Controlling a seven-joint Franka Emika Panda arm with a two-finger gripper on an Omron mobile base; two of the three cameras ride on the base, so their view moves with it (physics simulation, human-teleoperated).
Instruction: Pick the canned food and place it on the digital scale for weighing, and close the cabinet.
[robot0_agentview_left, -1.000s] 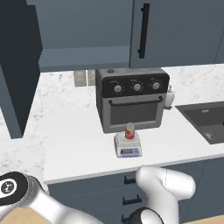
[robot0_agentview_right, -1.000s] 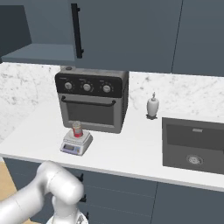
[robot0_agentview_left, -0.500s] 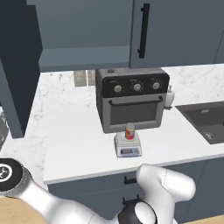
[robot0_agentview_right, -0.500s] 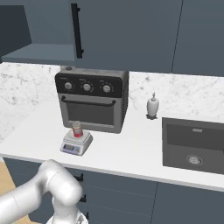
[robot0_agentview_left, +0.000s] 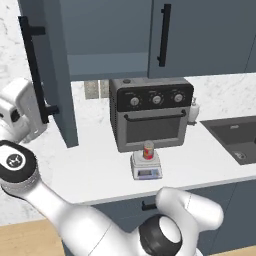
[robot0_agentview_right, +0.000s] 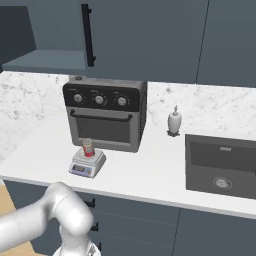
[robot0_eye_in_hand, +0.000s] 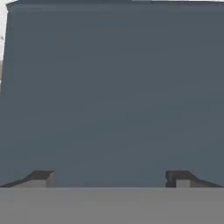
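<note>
L base view: canned food (robot0_agentview_left: 148, 150) stands upright on the digital scale (robot0_agentview_left: 146, 167) in front of the toaster oven (robot0_agentview_left: 151, 118) on the counter (robot0_agentview_left: 95, 165), while my hand sits far left by the open cabinet (robot0_agentview_left: 54, 75) door's outer face, well apart from the can, arm bent up and round from lower right. R base view: same can (robot0_agentview_right: 88, 147) on the scale (robot0_agentview_right: 87, 163), label too small to read. Hand view: my gripper (robot0_eye_in_hand: 111, 178) faces the flat dark door panel close up, tips spread wide w/ nothing between.

Scale (robot0_agentview_left: 146, 167) display digits too small
</note>
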